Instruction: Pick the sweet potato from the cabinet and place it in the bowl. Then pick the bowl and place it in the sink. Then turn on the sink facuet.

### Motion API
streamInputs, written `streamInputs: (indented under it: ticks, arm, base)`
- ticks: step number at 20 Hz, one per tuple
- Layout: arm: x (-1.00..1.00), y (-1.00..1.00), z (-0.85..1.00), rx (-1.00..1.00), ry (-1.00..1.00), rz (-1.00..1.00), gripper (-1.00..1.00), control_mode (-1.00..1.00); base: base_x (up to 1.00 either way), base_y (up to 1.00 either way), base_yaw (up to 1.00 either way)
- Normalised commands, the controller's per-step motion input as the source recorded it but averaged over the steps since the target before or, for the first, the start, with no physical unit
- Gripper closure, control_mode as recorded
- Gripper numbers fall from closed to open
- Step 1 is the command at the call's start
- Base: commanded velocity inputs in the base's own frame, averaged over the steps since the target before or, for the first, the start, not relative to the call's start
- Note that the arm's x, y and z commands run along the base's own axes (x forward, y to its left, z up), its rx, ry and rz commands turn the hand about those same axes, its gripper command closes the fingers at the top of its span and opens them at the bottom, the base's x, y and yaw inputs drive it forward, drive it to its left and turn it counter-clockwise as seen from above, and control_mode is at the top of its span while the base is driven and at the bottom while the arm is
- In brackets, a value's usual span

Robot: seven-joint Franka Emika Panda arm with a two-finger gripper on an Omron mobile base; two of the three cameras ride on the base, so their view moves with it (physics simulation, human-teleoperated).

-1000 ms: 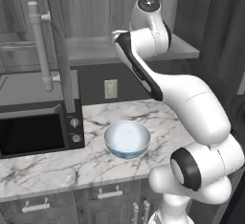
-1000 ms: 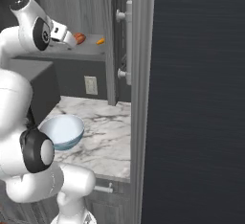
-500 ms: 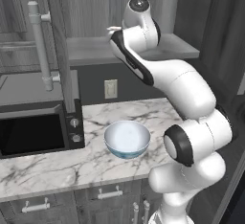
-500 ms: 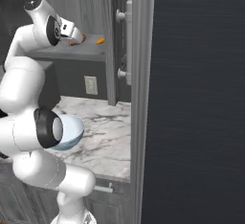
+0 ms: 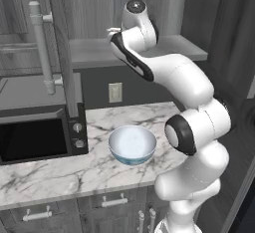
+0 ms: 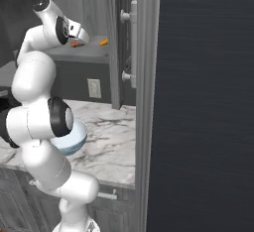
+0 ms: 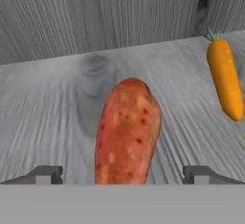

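The sweet potato, reddish-orange and oblong, lies on the grey shelf of the cabinet. In the hand view it points toward me, its near end between the two fingertips of my open gripper. From the right base view the sweet potato peeks out just beyond the gripper, which has reached in over the shelf. The white bowl stands on the marble counter below the shelf, and the arm partly covers the bowl in the right base view. Sink and faucet are out of view.
A slim orange carrot lies on the shelf right of the sweet potato, also seen as the carrot. The open cabinet door with its bar handle hangs left. A black microwave sits on the counter. Another door handle is near right.
The hand has pushed further into the cabinet toward the sweet potato, and the arm's elbow has swung in behind it. The bowl has stayed put.
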Motion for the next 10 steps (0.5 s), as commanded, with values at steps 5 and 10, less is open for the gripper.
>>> streamInputs:
  ticks: [5,10]
  arm:
    - [0.37,0.03,-0.16,-0.01,0.00,0.00,-1.00,-1.00]
    - [0.04,0.00,-0.02,0.00,0.00,0.00,1.00,-1.00]
  base:
    - [0.00,0.00,0.00]
    - [0.00,0.00,0.00]
